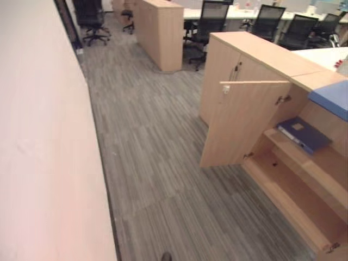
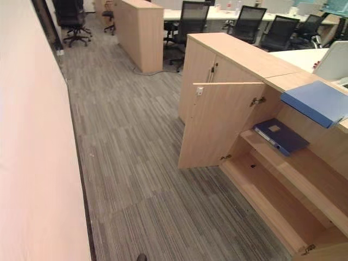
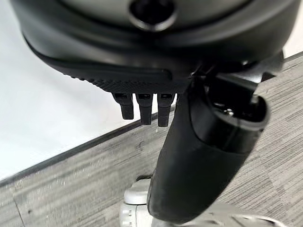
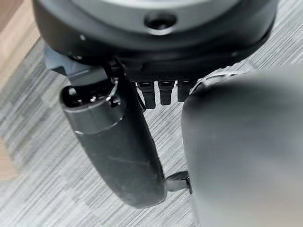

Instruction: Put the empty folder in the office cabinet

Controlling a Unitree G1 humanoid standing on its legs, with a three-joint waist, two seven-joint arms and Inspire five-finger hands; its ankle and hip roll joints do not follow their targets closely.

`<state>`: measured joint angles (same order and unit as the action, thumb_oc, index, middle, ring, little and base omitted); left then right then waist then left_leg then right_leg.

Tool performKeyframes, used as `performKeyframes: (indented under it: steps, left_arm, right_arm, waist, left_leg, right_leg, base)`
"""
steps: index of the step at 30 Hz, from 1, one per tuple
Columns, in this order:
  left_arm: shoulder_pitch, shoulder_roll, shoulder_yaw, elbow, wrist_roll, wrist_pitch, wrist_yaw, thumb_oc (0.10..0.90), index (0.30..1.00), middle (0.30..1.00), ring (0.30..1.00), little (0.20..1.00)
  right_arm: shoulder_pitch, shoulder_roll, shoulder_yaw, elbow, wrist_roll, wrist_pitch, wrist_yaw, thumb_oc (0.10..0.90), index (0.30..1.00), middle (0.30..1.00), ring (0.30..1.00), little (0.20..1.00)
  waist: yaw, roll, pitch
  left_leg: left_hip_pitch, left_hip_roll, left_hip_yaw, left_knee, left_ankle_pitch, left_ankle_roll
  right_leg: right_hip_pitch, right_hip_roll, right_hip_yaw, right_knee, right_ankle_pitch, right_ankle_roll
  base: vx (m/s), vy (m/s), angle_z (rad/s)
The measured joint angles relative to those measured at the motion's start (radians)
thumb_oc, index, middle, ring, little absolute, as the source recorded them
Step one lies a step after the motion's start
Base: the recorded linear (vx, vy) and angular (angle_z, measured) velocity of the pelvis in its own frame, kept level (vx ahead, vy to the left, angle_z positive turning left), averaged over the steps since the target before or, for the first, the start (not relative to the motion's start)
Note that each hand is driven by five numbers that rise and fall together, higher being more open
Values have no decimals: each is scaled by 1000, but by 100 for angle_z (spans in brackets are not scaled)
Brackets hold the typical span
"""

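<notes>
Both hands hung empty, left hand [image 3: 199,156] and right hand [image 4: 118,146], fingers [image 3: 144,106] straight and relaxed over the carpet floor [image 1: 157,163]. Well apart from them, the dark blue folder [image 2: 280,136] already lay on the cabinet shelf [image 2: 288,168], so placement looked done; closing the open door [image 2: 215,125] probably comes next. Light blue folder [image 2: 318,103] topped the surface; office chairs [image 1: 209,22] stood beyond.
</notes>
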<state>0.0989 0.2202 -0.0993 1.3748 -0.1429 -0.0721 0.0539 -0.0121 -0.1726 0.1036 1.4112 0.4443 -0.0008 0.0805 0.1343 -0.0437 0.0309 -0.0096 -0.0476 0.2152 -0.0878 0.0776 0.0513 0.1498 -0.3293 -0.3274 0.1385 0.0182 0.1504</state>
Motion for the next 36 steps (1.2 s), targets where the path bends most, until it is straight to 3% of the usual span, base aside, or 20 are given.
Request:
performKeyframes:
  steps: [3,4,5,6,8,10,11,12,14,15,18,23,27,28,29,30,31,33,35,36]
  left_arm:
    - [2,-5,-35,-9,1,2,-3,800,900,900,900,900]
    - [23,-4,-49,-9,1,4,-2,800,900,900,900,900]
    - [34,4,-56,-15,2,6,0,800,900,900,900,900]
    - [46,9,-54,-21,2,6,0,800,900,900,900,900]
    - [59,14,-52,-24,2,9,-2,800,900,900,900,900]
    - [61,7,-40,-18,1,10,-6,800,900,900,900,900]
    - [57,-4,-8,-12,0,10,-7,800,900,900,900,900]
    - [49,-2,-10,-11,0,9,-13,800,900,900,900,900]
    - [46,2,4,-29,0,-3,-18,800,900,900,900,900]
    - [40,3,21,-35,1,-1,-19,800,900,900,900,900]
    - [19,-3,22,-42,10,9,-21,800,900,900,900,900]
    - [-6,2,14,-42,32,13,-15,800,900,900,900,900]
    - [-7,36,-21,-39,31,22,5,800,900,900,900,900]
    - [-4,40,-35,-41,30,24,10,800,900,900,900,900]
    - [11,53,-34,-44,29,21,10,800,900,900,900,900]
    - [31,76,-34,-44,29,22,10,800,900,900,900,900]
    - [31,83,-35,-56,29,25,27,800,900,900,900,900]
    - [36,80,-65,-86,29,26,43,800,900,900,900,900]
    - [29,78,-84,-120,33,21,51,800,900,900,900,900]
    - [27,82,-96,-148,33,22,56,800,900,900,900,900]
  right_arm:
    - [-28,-32,4,-17,-2,-5,-15,800,900,900,900,900]
    - [-35,-50,6,-22,-10,-5,-24,800,900,900,900,900]
    - [-29,-48,8,-43,-10,-9,-18,800,900,900,900,900]
    - [-36,-37,15,-44,-10,-9,-14,800,900,900,900,900]
    - [-62,-22,42,-83,-11,-16,-2,800,900,900,900,900]
    - [-74,-13,51,-88,-11,-17,15,800,900,900,900,900]
    - [-88,-9,67,-123,-10,-26,18,800,900,900,900,900]
    - [-85,-9,64,-130,-6,-39,21,800,900,900,900,900]
    - [-85,-7,67,-143,2,-28,19,800,900,900,900,900]
    - [-88,-5,67,-148,8,-21,24,800,900,900,900,900]
    - [-72,-12,52,-147,10,-31,23,800,900,900,900,900]
    - [-49,-52,-1,-70,10,-17,19,800,900,900,900,900]
    - [-27,-42,-17,-73,32,-17,11,800,900,900,900,900]
    - [-26,-31,-17,-63,40,-15,7,800,900,900,900,900]
    - [-15,-10,-14,-60,40,-13,2,800,900,900,900,900]
    - [12,14,3,-62,46,-15,2,800,900,900,900,900]
    - [13,18,3,-70,48,-17,8,800,900,900,900,900]
    - [-2,7,12,-64,48,-17,1,800,900,900,900,900]
    - [-4,-6,51,-61,49,-23,-15,800,900,900,900,900]
    - [2,-23,70,-61,49,-23,-17,800,900,900,900,900]
  waist:
    - [0,30,4]
    - [3,34,-2]
    - [2,30,-13]
    - [3,34,-17]
    - [3,40,-17]
    - [-4,48,-13]
    - [-30,51,-5]
    - [-39,62,2]
    - [-47,55,4]
    - [-49,45,7]
    - [-52,35,12]
    - [-96,29,25]
    - [-136,14,14]
    - [-131,21,6]
    - [-113,8,0]
    - [-107,-35,-29]
    - [-101,-49,-42]
    - [-80,-41,-39]
    - [-58,-38,-47]
    - [-70,-36,-43]
  left_leg:
    - [62,-36,29,0,-40,43]
    - [70,-42,47,0,-47,46]
    - [84,-52,88,0,-71,51]
    - [84,-48,110,0,-76,46]
    - [81,-26,166,5,-80,37]
    - [80,-16,200,6,-91,23]
    - [77,-12,245,7,-91,26]
    - [83,-14,247,12,-91,25]
    - [101,-11,268,13,-115,-4]
    - [99,-12,273,19,-133,-10]
    - [101,-13,282,15,-133,-13]
    - [119,18,268,28,-152,-50]
    - [97,80,274,82,-164,-73]
    - [116,134,313,120,-192,-127]
    - [113,176,325,215,-209,-151]
    - [86,193,328,330,-210,-156]
    - [4,272,276,612,-203,-169]
    - [-128,375,180,904,-140,-157]
    - [-164,384,105,855,-173,-155]
    - [-208,373,70,683,-164,-176]
  right_leg:
    - [-117,-111,-37,292,25,27]
    - [-126,-145,-73,352,12,17]
    - [-145,-188,-192,405,-10,29]
    - [-160,-203,-259,440,-34,18]
    - [-223,-136,-320,406,-84,51]
    - [-268,-84,-335,346,-96,52]
    - [-314,-29,-369,206,-80,41]
    - [-323,-20,-371,184,-56,24]
    - [-334,7,-375,108,-31,67]
    - [-340,25,-375,39,14,54]
    - [-335,22,-411,7,102,70]
    - [-318,28,-433,50,73,8]
    - [-314,78,-473,51,30,-70]
    - [-278,139,-496,62,-10,-102]
    - [-252,173,-494,68,-55,-143]
    - [-226,184,-460,4,-76,-181]
    - [-182,246,-418,-54,-86,-213]
    - [-135,297,-334,-95,-81,-260]
    - [-114,322,-299,-117,-63,-263]
    - [-78,337,-261,-147,-63,-260]
  base:
    - [198,299,-16]
    - [182,212,-55]
    - [164,138,-62]
    - [132,52,-92]
    - [91,-29,-101]
    - [117,-80,-93]
    - [143,-111,-70]
    - [217,-165,-40]
    - [255,-181,-8]
    - [388,-222,-27]
    - [311,-133,-23]
    - [412,-226,6]
    - [305,-325,-9]
    - [350,-387,-54]
    - [321,-346,-84]
    - [352,-326,-98]
    - [299,-244,-89]
    - [162,-73,-114]
    - [99,105,-119]
    - [84,148,-86]
